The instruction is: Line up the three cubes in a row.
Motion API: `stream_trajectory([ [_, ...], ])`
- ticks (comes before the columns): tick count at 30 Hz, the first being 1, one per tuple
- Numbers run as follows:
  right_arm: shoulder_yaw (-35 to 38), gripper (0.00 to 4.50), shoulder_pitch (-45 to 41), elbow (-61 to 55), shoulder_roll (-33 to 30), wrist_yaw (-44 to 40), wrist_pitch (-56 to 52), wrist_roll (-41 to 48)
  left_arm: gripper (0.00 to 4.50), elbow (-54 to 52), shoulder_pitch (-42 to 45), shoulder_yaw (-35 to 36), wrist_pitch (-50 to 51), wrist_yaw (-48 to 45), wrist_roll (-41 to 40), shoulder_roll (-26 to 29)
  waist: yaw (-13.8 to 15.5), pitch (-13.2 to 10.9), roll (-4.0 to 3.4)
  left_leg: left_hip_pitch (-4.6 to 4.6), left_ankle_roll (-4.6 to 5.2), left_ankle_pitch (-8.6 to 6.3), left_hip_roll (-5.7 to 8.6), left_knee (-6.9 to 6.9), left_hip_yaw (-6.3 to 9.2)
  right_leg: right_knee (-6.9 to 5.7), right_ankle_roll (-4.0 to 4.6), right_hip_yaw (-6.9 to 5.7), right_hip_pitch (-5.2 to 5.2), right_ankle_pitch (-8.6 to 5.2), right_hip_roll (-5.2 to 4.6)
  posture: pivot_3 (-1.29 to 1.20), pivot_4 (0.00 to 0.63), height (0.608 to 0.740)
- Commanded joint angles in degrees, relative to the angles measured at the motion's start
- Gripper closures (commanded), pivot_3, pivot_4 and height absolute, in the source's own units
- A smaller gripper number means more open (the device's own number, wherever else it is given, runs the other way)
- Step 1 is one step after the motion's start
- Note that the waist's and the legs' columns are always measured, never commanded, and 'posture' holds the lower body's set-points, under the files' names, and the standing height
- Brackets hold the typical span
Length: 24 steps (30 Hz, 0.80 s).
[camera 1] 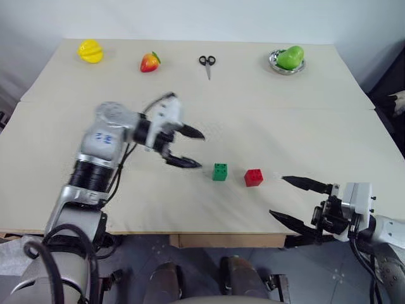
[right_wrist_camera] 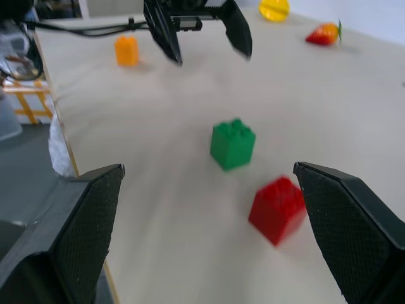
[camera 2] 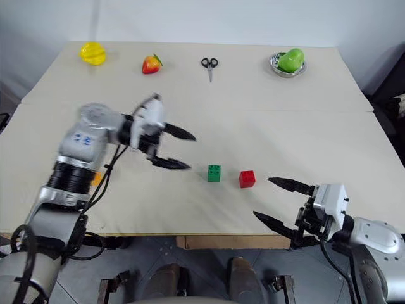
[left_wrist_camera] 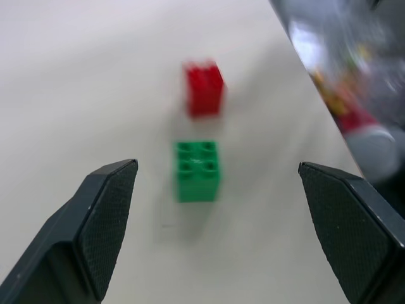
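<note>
The green cube [camera 1: 219, 171] and the red cube [camera 1: 254, 177] sit side by side on the table, a small gap between them, near the front edge. The orange-yellow cube [right_wrist_camera: 126, 50] stands apart, farther left, beyond my left arm. My left gripper [camera 1: 201, 151] hovers open just left of the green cube, pointing toward it, with nothing between its fingers. Right of the red cube, at the table's front edge, my right gripper [camera 1: 277, 195] is open and empty, aimed at the two cubes.
Along the back of the table [camera 1: 266, 126] lie a yellow toy fruit [camera 1: 90, 50], a red toy fruit [camera 1: 150, 62], black scissors [camera 1: 207, 63] and a green toy fruit [camera 1: 291, 56] in a metal bowl [camera 1: 278, 66].
</note>
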<state>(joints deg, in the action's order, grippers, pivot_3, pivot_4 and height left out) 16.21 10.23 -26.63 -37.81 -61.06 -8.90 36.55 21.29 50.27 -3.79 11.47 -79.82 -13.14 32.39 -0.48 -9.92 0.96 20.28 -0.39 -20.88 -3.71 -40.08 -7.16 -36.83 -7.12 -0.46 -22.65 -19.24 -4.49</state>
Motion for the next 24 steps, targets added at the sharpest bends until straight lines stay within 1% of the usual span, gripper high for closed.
stream_trajectory([
  [1, -4.21, 0.0, -5.37, -1.43, 2.08, 1.73, -0.87, 1.4, 0.08, -0.38, -6.04, 11.91, -5.28, 4.48, -4.42, 5.49, -0.56, 0.0, 0.01, 0.0, 0.0, 0.0, -0.01, 0.0, 0.01, -0.05, 0.04, 0.0, -0.02, -0.02, 0.0, 0.0, 0.15, 0.74],
  [3, -6.31, 0.0, -7.65, -1.44, 2.81, 1.84, -1.44, 1.37, 0.08, -3.65, -10.75, 15.71, -6.28, 6.71, -5.5, 8.0, -0.7, 0.0, 0.01, 0.01, -0.02, 0.01, -0.03, 0.03, 0.09, -0.16, 0.08, -0.05, -0.04, -0.04, -0.01, 0.0, 0.15, 0.74],
  [5, -8.48, 0.0, -9.95, -1.32, 3.67, 2.14, -2.03, 1.51, 0.08, -7.86, -15.75, 21.06, -4.03, 10.76, -7.33, 10.12, -0.45, -0.02, 0.03, 0.06, -0.01, 0.0, -0.1, 0.05, 0.18, -0.29, 0.09, -0.12, -0.05, -0.05, -0.08, 0.0, 0.15, 0.74],
  [6, -10.42, 0.0, -11.96, -1.04, 4.29, 1.79, -1.33, 0.43, 0.08, -9.4, -20.27, 25.83, -2.54, 13.67, -7.57, 12.04, -0.14, -0.02, 0.04, 0.08, 0.03, -0.02, -0.12, 0.04, 0.18, -0.29, 0.08, -0.11, -0.05, -0.05, -0.14, 0.0, 0.15, 0.74],
  [7, -11.72, 0.0, -13.29, -0.85, 4.66, 1.53, -0.85, -0.31, 0.08, -10.49, -23.44, 28.98, -1.38, 15.78, -7.75, 13.35, -0.23, -0.01, 0.08, 0.1, 0.07, -0.04, -0.08, 0.04, 0.22, -0.32, 0.08, -0.14, -0.05, -0.04, -0.21, 0.0, 0.15, 0.74],
  [8, -13.72, 0.0, -15.05, -0.92, 4.84, 0.92, -0.7, -1.31, 0.08, -11.25, -30.18, 34.59, -0.63, 17.95, -7.45, 14.36, -0.24, -0.01, 0.08, 0.11, 0.14, -0.09, -0.09, 0.03, 0.17, -0.29, 0.07, -0.11, -0.05, -0.04, -0.25, 0.0, 0.15, 0.74],
  [9, -14.97, 0.0, -16.49, -1.1, 5.21, 0.87, -1.4, -1.02, 0.08, -11.88, -36.46, 39.55, -0.66, 19.27, -7.22, 14.78, -0.84, -0.01, 0.08, 0.11, 0.17, -0.1, -0.06, 0.04, 0.18, -0.31, 0.07, -0.13, -0.05, -0.04, -0.3, 0.0, 0.15, 0.74],
  [10, -15.66, 0.0, -17.43, -1.32, 5.34, 0.84, -2.23, -0.26, 0.08, -13.1, -41.99, 43.6, 0.85, 19.99, -8.17, 14.6, -1.57, 0.0, 0.07, 0.1, 0.21, -0.16, -0.07, 0.08, 0.11, -0.26, 0.07, -0.12, -0.06, -0.04, -0.34, 0.0, 0.15, 0.74],
  [11, -16.23, 0.0, -18.25, -1.26, 5.33, 0.44, -2.28, -0.09, 0.08, -14.96, -47.01, 47.05, 3.58, 20.89, -9.68, 14.12, -1.71, 0.0, 0.08, 0.04, 0.26, -0.21, -0.06, 0.17, 0.04, -0.26, 0.07, -0.13, -0.07, -0.04, -0.42, 0.0, 0.15, 0.74],
  [13, -17.23, 0.0, -19.23, -0.8, 4.68, -1.23, -1.78, -0.71, 0.08, -16.6, -55.12, 52.38, 7.24, 21.05, -12.73, 12.78, -1.52, 0.01, 0.15, 0.07, 0.29, -0.3, -0.06, 0.19, 0.1, -0.22, 0.12, -0.36, -0.09, -0.07, -0.52, 0.0, 0.15, 0.74],
  [14, -17.73, 0.0, -19.63, -0.51, 4.35, -2.01, -1.42, -1.27, 0.08, -16.45, -58.29, 54.36, 6.16, 21.35, -12.99, 11.96, -1.16, 0.04, 0.24, 0.08, 0.32, -0.34, -0.05, 0.18, 0.11, -0.23, 0.14, -0.45, -0.1, -0.08, -0.68, 0.0, 0.15, 0.74],
  [15, -17.98, 0.0, -19.9, -0.29, 4.14, -2.51, -1.25, -1.56, 0.08, -16.41, -60.28, 55.44, 5.17, 21.71, -13.19, 11.48, -0.77, 0.07, 0.29, 0.08, 0.34, -0.39, -0.01, 0.16, 0.14, -0.22, 0.18, -0.64, -0.09, -0.1, -0.97, 0.0, 0.15, 0.74],
  [18, -18.81, 0.0, -20.66, -0.19, 2.27, -4.97, -2.1, -1.79, 0.08, -14.06, -69.2, 59.05, 4.19, 19.42, -14.69, 8.91, 0.13, 0.17, 0.48, 0.04, 0.41, -0.49, 0.11, 0.07, 0.33, -0.02, 0.32, -1.0, 0.08, -0.17, -1.23, 0.0, 0.15, 0.74],
  [20, -18.32, 0.0, -20.75, 0.07, 1.61, -5.45, -2.66, -1.17, 0.08, -14.68, -73.87, 58.18, 0.39, 17.91, -13.97, 6.63, 0.13, 0.2, 0.48, -0.01, 0.44, -0.59, 0.15, 0.08, 0.26, 0.02, 0.42, -1.39, 0.12, -0.12, -1.56, 0.0, 0.15, 0.74],
  [22, -17.66, 0.0, -20.41, 0.87, 1.13, -5.88, -2.2, -1.05, 0.08, -16.23, -74.98, 56.6, -1.61, 18.95, -13.46, 5.58, 0.31, 0.23, 0.53, -0.03, 0.48, -0.68, 0.15, 0.09, 0.22, 0.03, 0.6, -2.32, 0.17, -0.09, -2.14, 0.0, 0.15, 0.74],
  [24, -16.76, 0.0, -19.63, 1.89, 0.32, -6.68, -2.08, -0.98, 0.08, -18.27, -74.62, 54.77, -1.45, 19.8, -14.04, 5.11, 0.55, 0.25, 0.56, 0.0, 0.42, -0.71, 0.12, 0.1, 0.33, 0.07, 0.63, -2.63, 0.18, -0.1, -2.17, 0.0, 0.15, 0.74],
])
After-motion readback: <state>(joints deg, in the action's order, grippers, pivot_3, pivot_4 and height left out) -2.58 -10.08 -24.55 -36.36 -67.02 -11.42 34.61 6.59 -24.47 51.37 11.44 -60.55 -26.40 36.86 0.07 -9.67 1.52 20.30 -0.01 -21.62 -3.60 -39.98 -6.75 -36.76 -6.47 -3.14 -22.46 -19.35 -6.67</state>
